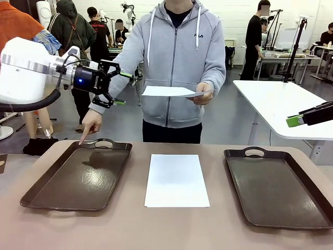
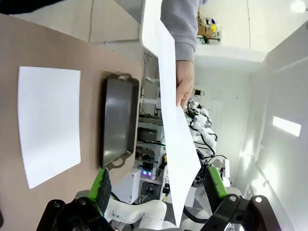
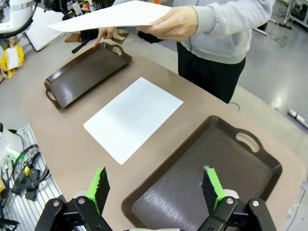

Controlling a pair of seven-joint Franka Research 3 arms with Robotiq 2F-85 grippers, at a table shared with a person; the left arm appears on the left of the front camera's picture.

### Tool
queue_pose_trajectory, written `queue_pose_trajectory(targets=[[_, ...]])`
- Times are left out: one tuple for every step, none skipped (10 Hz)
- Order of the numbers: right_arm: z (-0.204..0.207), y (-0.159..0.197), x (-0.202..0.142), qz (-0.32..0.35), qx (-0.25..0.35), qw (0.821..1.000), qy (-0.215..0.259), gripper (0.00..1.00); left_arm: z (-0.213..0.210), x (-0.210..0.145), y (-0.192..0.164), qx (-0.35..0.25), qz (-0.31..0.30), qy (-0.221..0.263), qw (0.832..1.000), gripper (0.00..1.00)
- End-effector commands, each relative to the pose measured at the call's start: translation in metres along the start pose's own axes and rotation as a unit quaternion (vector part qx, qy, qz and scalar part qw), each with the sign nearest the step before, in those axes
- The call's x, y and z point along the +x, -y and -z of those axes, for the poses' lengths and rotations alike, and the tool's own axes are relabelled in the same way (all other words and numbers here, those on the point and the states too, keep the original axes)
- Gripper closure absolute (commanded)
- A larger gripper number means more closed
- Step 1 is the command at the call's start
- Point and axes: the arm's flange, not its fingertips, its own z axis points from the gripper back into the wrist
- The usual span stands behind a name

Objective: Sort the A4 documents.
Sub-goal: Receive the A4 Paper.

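Caught at handover, neither tray loaded yet.
Found left gripper (image 1: 123, 88) fingers apart, empty, raised left of table sheet (image 1: 177, 179); pointing hand (image 1: 92, 121) at left tray (image 1: 78, 179); held sheet (image 1: 167, 91) above table sheet; right tray (image 1: 276, 190), right gripper (image 3: 156, 187) fingers apart, to its right. Likely next: clamp held sheet's edge, drop in left tray.

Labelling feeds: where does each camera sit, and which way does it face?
Front: between the arms, facing across the table at the person; left fingers and right fingers show, open.
Left wrist: raised, rolled sideways, facing the held sheet; own fingers at the bottom.
Right wrist: looking down over the right tray; own fingers at the bottom.
Shared: the sheet flat on the table.
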Motion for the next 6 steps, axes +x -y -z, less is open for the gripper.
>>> queue_pose_trajectory(targets=[[0.002, 0.001, -0.001, 0.0, 0.007, 1.0, 0.001, 0.0, 0.014, 0.016, 0.004, -0.028, -0.024, -0.021, 0.999, 0.0], [0.002, 0.001, -0.001, 0.0, 0.007, 1.0, 0.001, 0.0, 0.022, 0.019, 0.006, -0.033, -0.024, -0.025, 0.999, 0.0], [0.002, 0.001, -0.001, 0.0, 0.007, 1.0, 0.001, 0.0, 0.031, 0.022, 0.009, -0.041, -0.022, -0.036, 0.998, 0.0], [0.002, 0.001, -0.001, 0.0, 0.007, 1.0, 0.001, 0.0, 0.039, 0.023, 0.009, -0.047, -0.024, -0.043, 0.998, 0.0], [0.002, 0.001, -0.001, 0.0, 0.007, 1.0, 0.001, 0.0, 0.045, 0.022, 0.008, -0.052, -0.03, -0.049, 0.997, 0.0], [0.002, 0.001, -0.001, 0.0, 0.007, 1.0, 0.001, 0.0, 0.052, 0.023, 0.007, -0.064, -0.032, -0.054, 0.996, 0.0]])
